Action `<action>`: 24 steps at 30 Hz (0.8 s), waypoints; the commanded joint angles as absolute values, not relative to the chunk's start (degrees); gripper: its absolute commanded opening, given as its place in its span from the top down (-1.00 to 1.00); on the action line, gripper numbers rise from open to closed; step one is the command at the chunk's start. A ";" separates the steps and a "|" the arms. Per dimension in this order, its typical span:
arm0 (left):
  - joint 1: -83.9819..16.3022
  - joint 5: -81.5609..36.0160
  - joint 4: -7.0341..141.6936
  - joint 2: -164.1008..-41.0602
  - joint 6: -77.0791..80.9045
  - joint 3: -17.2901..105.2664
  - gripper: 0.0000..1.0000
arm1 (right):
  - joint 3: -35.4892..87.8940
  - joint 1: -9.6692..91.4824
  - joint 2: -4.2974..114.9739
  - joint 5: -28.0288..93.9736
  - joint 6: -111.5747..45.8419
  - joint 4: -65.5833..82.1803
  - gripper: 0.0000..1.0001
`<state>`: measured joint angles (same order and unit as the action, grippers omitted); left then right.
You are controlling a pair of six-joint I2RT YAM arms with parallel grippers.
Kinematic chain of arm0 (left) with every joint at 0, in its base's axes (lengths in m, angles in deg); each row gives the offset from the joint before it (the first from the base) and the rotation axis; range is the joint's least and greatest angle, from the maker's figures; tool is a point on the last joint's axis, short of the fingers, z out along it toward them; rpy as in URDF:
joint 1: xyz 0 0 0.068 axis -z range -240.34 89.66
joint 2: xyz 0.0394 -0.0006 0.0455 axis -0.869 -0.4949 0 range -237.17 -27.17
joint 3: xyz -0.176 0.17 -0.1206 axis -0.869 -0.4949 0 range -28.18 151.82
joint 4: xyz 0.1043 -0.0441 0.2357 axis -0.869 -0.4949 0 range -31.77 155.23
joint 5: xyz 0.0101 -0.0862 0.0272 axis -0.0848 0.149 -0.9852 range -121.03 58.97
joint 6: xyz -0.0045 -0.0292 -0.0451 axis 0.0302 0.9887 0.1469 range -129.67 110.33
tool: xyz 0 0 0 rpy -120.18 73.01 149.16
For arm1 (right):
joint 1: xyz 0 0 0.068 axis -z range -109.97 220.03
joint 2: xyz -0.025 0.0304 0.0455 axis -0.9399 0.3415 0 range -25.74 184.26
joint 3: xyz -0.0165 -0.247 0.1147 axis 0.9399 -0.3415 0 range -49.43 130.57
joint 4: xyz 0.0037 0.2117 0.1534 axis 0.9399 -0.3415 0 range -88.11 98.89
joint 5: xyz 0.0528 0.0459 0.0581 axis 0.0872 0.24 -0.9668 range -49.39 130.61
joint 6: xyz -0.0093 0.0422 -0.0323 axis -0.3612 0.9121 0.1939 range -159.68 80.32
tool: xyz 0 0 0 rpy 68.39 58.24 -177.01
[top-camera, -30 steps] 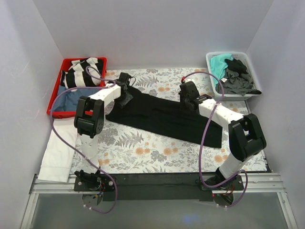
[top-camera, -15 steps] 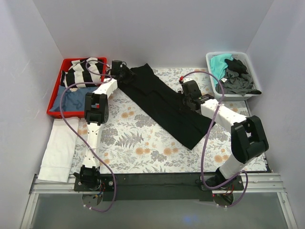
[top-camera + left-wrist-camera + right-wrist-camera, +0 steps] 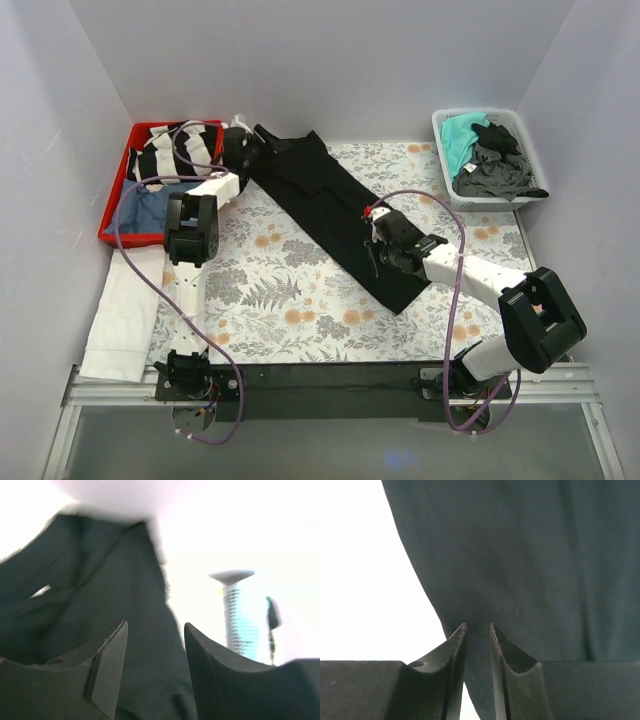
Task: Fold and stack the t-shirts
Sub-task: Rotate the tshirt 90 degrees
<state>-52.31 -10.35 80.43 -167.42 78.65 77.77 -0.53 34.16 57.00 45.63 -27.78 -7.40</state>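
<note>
Black, soft short-sleeved cloth t-shirt (image 3: 325,210) lies stretched diagonally across the floral-patterned table (image 3: 270,300), from beside the red plastic tray (image 3: 113,195) at far left toward the near right. Your left gripper (image 3: 243,150) is empty above its far end, jaws half apart; your right gripper (image 3: 378,248) is empty above the near part, with a narrow gap. Light and limp, it will likely sag and slip, so grip hems or shoulder seams, not mid-panel.

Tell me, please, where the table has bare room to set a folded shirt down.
The widest bare patch of table is at the front, bordered by the left arm, black shirt and right arm. A smaller one lies far right, between shirt and bin. Crowded: the red tray, the bin, and the white cloth at left.
</note>
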 commanded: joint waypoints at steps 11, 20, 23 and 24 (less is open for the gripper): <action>-53.75 -16.69 83.33 -135.40 74.01 57.00 0.05 | -13.12 30.31 58.02 46.68 -19.13 -4.99 0.46; -52.70 -26.19 72.27 -125.62 69.36 51.71 0.06 | -12.18 10.29 63.09 45.44 -9.72 -3.32 0.45; -52.34 -29.71 67.96 -123.25 68.29 52.41 0.06 | -6.38 4.39 67.67 45.98 -8.65 -2.89 0.46; -52.25 -30.24 67.08 -122.54 67.60 52.59 0.06 | -4.63 3.16 71.17 46.06 -8.74 -2.80 0.46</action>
<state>-52.88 -25.14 71.73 -129.24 70.97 51.15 -5.62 7.71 63.05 50.48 -12.65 3.00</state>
